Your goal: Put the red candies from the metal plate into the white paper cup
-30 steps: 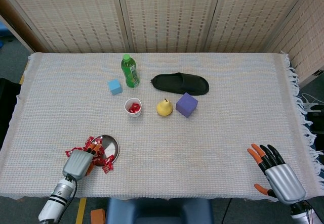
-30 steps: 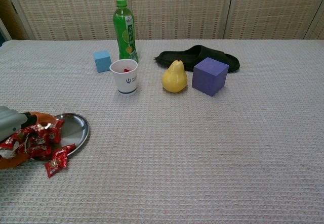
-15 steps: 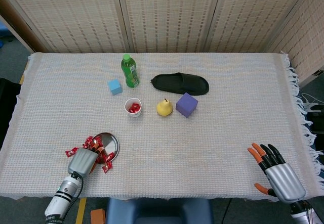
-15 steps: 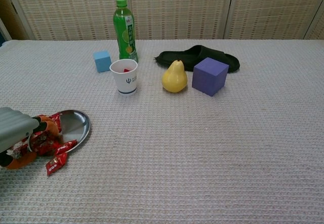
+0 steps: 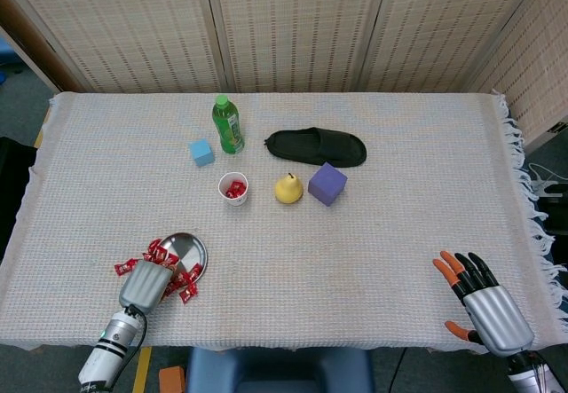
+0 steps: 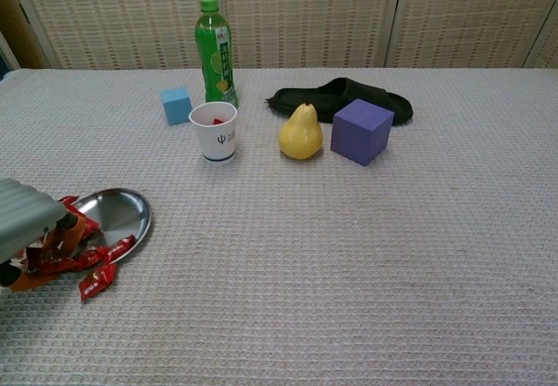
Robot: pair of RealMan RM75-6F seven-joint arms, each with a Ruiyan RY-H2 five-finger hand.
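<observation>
One cup [image 6: 214, 130] bore a small dark logo — unreadable. Left hand [image 5: 145, 284] lay over candies [image 6: 98, 264] beside one plate [image 6: 122, 213], grip unclear; right hand [image 5: 482, 299] spread, empty.

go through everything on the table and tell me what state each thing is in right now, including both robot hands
Paper cup: upright, red candies inside.
Metal plate: mostly bare, candies spilling over its near edge.
Green bottle: upright, capped.
Pear: standing upright.
Slipper: lying flat.
Left robot hand: over the candies; grip unclear.
Right robot hand: open, empty.
</observation>
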